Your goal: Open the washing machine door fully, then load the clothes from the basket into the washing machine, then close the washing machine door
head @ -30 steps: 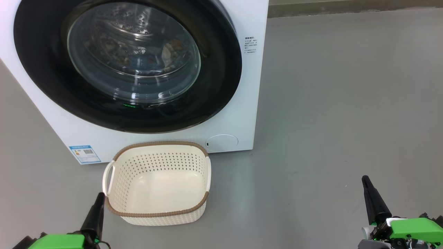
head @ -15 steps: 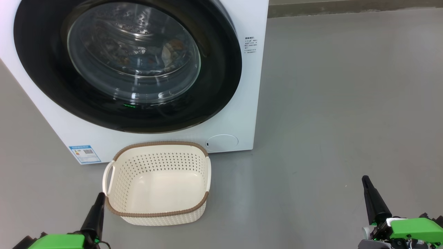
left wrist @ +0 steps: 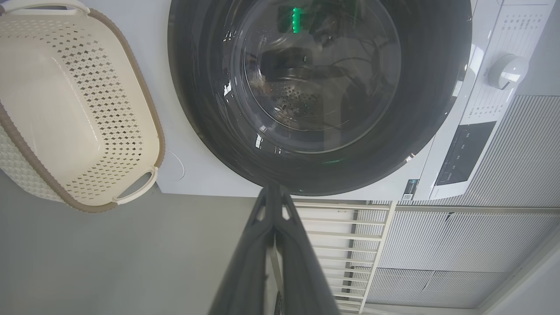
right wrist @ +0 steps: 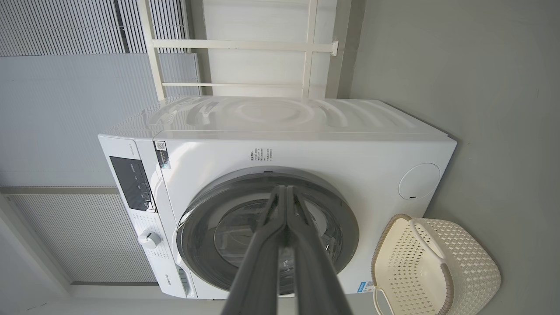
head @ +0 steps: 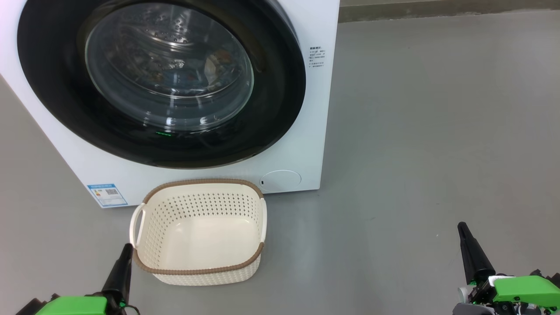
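Beside my clenched, empty left gripper (head: 127, 247), the head view shows a cream perforated plastic basket (head: 199, 181), my clenched right gripper (head: 461, 225) well apart. Left wrist view: beyond my fingertips (left wrist: 274, 194), the round black-rimmed glass door (left wrist: 205, 109) is shut on the white washing machine (left wrist: 201, 181). Right wrist view: likewise.

- The left gripper (head: 126, 249) is formed of long matte-black fingers tapered to a point, and is carried on a bright green plastic housing (head: 72, 305).
- The right gripper (head: 461, 226) is built alike; its matching green housing (head: 525, 285) is edged with black and pale grey fittings (head: 464, 292).
- Small triangular cut-outs (left wrist: 262, 213) are seen near the fingertips.
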`<state>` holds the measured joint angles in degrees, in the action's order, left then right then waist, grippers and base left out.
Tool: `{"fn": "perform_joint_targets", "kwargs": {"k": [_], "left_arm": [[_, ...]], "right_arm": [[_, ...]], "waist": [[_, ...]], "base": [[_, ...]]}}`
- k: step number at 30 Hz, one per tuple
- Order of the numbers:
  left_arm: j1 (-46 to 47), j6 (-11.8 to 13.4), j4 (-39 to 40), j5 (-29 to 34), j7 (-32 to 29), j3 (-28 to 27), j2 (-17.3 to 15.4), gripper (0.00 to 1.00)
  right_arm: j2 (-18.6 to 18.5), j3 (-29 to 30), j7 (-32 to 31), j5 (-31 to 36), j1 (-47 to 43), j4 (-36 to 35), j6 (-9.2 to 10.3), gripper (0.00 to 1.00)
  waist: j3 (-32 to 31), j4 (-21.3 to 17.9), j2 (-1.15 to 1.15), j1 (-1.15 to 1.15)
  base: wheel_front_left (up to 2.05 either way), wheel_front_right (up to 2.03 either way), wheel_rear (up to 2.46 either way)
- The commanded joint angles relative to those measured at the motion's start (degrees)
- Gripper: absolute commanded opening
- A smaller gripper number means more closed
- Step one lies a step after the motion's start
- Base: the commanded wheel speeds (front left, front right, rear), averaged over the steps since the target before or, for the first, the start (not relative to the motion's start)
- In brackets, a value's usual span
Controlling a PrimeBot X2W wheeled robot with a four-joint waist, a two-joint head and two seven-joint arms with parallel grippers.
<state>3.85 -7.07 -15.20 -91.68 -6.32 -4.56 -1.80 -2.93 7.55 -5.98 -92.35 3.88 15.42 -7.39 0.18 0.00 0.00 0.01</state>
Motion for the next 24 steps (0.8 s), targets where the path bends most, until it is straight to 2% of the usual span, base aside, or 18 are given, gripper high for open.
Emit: {"fn": "perform_joint_targets", "kwargs": {"k": [1,24], "left_arm": [[2.34,-0.42,1.14,-0.45,-0.20,-2.01,-1.09,0.00],[2.34,-0.42,1.15,-0.44,-0.21,-2.01,-1.09,0.00]], "right_arm": [[-0.10,-1.19,-0.38,0.06,2.29,-1.40,-0.10,0.00],[-0.05,-1.12,-0.44,0.11,2.30,-1.40,-0.10,0.00]], "waist": [[0.00,0.00,0.00,0.00],[0.00,0.00,0.00,0.00]], "base": [[0.00,0.00,0.00],[0.00,0.00,0.00]]}}
